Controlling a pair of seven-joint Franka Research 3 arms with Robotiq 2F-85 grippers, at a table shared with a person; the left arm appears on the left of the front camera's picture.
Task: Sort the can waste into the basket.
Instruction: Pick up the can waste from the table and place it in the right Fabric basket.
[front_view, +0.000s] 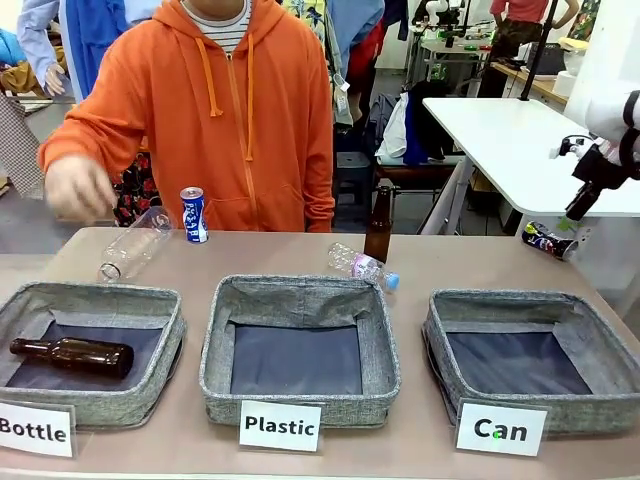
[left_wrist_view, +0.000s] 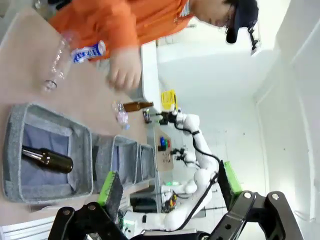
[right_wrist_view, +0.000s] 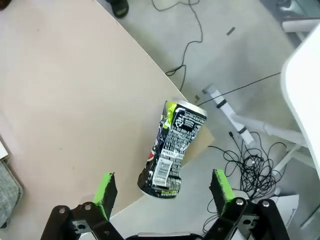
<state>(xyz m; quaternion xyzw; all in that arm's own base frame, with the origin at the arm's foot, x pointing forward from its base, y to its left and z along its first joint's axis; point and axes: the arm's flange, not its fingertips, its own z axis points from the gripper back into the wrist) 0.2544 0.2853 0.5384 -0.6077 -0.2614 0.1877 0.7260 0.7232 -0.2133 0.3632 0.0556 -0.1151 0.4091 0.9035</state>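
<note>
Empty up front, the Can basket awaits the crushed can lying at the table's far corner — right gripper poised above, fingers apart to straddle it — while the blue can stands opposite, left gripper likewise spread.

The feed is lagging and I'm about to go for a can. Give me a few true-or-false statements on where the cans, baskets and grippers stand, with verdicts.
1. The basket marked Can already holds a can. False: both cans are on the table, outside it.
2. The right gripper is open above the crushed can. True.
3. The blue can stands upright on the table's far side. True.
4. The brown bottle in the basket marked Bottle stands upright. False: it lies on its side.
5. The left gripper holds a bottle. False: it is open and holds nothing.
</note>
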